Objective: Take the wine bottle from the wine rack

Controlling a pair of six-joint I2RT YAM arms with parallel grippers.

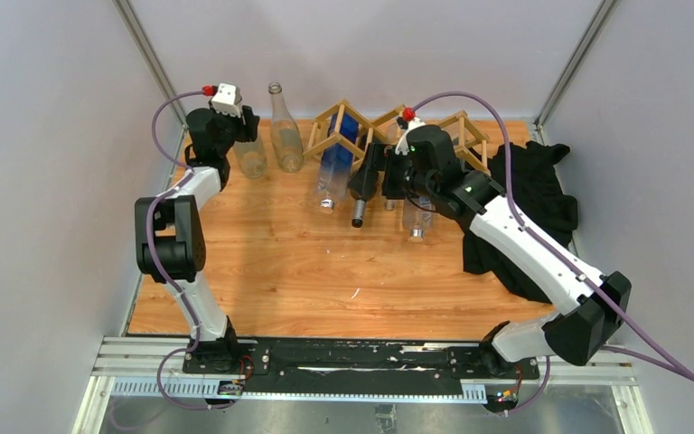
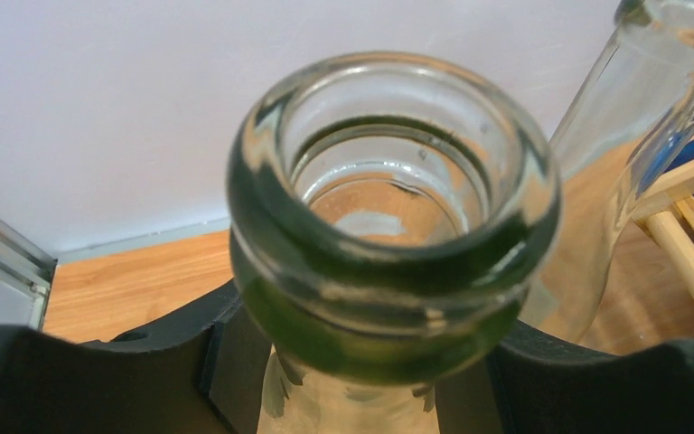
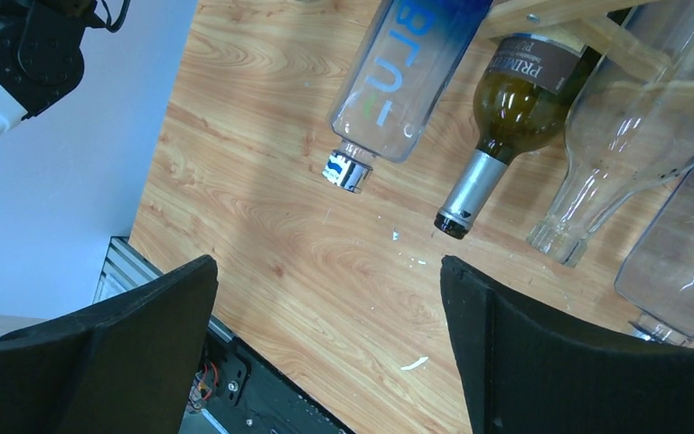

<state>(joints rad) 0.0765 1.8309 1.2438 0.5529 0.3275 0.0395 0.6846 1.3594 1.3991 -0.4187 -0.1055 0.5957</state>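
The wine rack stands at the back of the table with several bottles lying in its cells, necks pointing forward. Among them is the dark wine bottle with a brown label and a silver capsule. My right gripper is open and empty above the table, and the bottle's neck lies beyond its fingertips. In the top view the right gripper hovers by the wine bottle's body. My left gripper is shut on the neck of an upright clear glass bottle at the back left.
A second clear bottle stands upright beside the held one. A blue-tinted bottle and clear bottles lie in the rack on either side of the wine bottle. A black cloth is heaped at the table's right edge.
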